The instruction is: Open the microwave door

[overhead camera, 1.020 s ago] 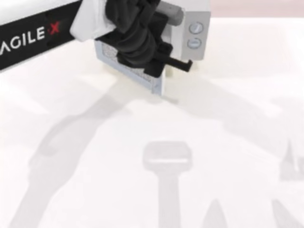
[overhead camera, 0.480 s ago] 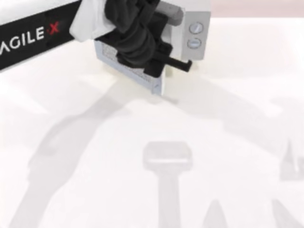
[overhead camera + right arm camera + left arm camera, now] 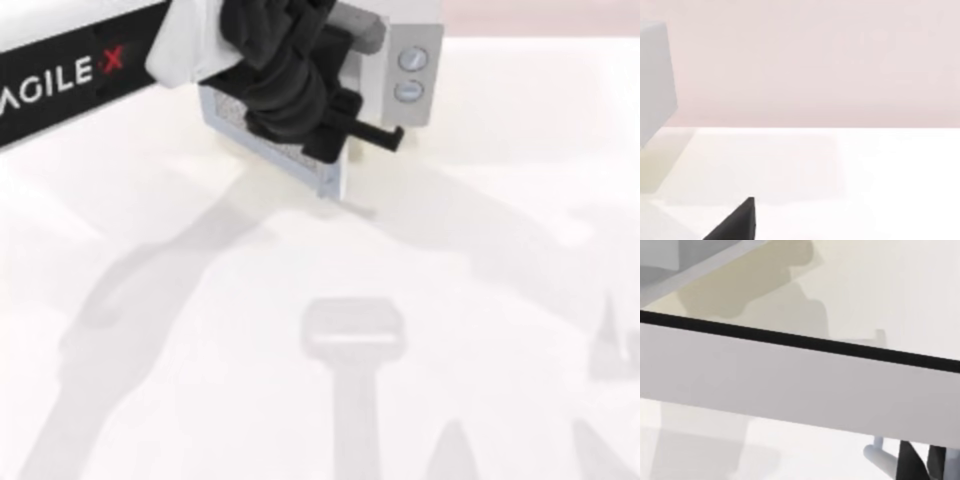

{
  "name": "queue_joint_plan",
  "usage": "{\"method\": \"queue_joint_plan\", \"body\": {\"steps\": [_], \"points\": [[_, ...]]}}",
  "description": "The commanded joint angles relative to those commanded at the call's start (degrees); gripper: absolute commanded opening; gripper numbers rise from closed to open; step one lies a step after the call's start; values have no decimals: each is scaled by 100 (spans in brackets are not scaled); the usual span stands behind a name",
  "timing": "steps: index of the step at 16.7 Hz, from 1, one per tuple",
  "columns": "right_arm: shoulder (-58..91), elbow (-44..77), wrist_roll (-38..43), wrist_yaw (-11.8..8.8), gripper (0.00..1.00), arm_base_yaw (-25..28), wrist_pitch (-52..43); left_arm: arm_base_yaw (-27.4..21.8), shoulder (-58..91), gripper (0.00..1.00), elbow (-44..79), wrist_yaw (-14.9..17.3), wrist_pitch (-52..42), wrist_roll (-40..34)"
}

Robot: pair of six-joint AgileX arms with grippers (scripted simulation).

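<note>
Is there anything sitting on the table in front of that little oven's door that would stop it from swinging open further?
Nothing visible does. The microwave door already stands ajar from the microwave, with the left gripper at its free edge. The table in front of it shows only shadows.

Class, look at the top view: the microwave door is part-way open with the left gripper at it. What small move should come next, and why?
Probably keep swinging the door outward. It stands at an angle to the microwave, only partly open, its free edge pointing toward the table's middle. The left gripper sits at that free edge, so a short pull further out along the door's arc seems right. The right arm is out of the top view.
</note>
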Motion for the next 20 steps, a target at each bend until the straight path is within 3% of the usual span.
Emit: {"method": "queue_joint_plan", "body": {"steps": [9,16,20], "points": [[0,0,0,0,100,0,0,-27,9,0,-36,45,3,-4],[0,0,0,0,100,0,0,238,-429,0,-574,458,144,785],[0,0,0,0,100,0,0,244,-437,0,-590,469,145,804]]}}
